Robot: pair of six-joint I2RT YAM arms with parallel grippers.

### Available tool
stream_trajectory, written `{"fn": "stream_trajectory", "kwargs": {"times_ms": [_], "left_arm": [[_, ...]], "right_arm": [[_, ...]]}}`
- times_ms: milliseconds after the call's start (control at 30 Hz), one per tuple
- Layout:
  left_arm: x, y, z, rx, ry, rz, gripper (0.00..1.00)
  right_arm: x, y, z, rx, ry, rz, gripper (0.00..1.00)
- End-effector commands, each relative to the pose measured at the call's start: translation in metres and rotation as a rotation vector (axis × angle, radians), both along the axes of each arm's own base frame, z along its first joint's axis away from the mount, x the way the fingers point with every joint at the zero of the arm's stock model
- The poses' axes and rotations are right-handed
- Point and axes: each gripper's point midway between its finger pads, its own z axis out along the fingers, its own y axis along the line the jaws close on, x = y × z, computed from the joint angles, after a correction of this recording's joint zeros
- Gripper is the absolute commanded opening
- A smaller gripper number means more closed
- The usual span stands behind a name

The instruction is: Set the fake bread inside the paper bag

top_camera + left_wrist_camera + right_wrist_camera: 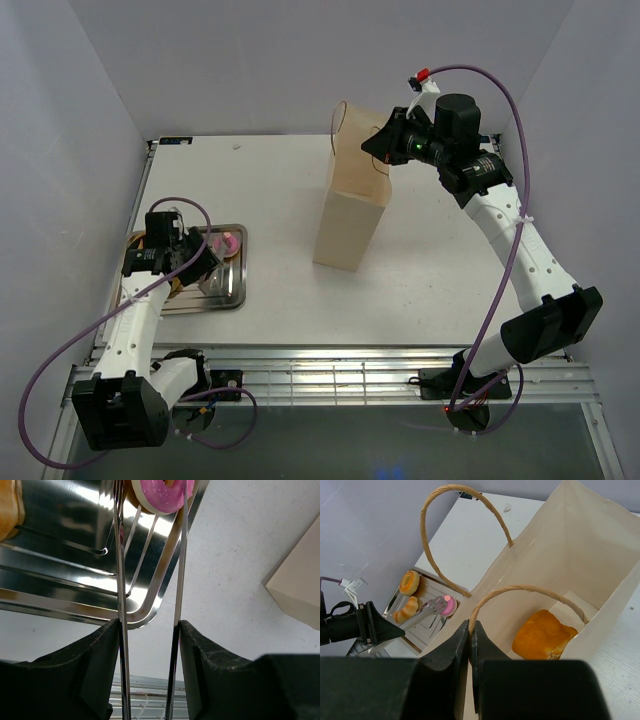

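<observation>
One piece of fake bread [542, 635], golden-orange, lies on the floor of the paper bag [350, 215], clear of its far wall. The bag stands upright and open near the middle of the bench [280, 190], handles raised.

The right pincer [470, 630] is fully closed, nipping one handle of the bag.

Well to the left of the bag, a silver metal tray [237, 292] lies flat on the bench. It carries a golden ring doughnut [410, 582], a golden bun-like piece [407, 609] and a pink-frosted doughnut [162, 495].

The left pincer [150, 630] is partly open, its fingers pressed against the outer faces of a pair of tongs [120, 580]. The tong blades reach out over the tray, one on each side of the pink-frosted doughnut. Whether the blades touch it cannot be determined.
</observation>
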Motion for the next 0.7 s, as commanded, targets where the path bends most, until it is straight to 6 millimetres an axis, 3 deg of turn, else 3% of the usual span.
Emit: {"fn": "stream_trajectory", "kwargs": {"times_ms": [0, 367, 567, 667], "left_arm": [[0.0094, -0.0014, 0.0027, -0.015, -0.032, 0.0, 0.6], [0.0168, -0.0034, -0.0045, -0.028, -0.022, -0.007, 0.55], [0.0173, -0.0016, -0.0018, -0.025, -0.041, 0.015, 0.25], [0.0174, -0.0006, -0.0004, -0.021, -0.044, 0.019, 0.19]], "right_arm": [[-0.0057, -0.0014, 0.0203, 0.027, -0.064, 0.002, 0.08], [-0.0053, -0.001, 0.0208, 0.028, -0.064, 0.003, 0.08], [-0.0061, -0.0008, 0.0231, 0.029, -0.068, 0.003, 0.08], [-0.0058, -0.0007, 0.0222, 0.028, -0.066, 0.003, 0.08]]}}
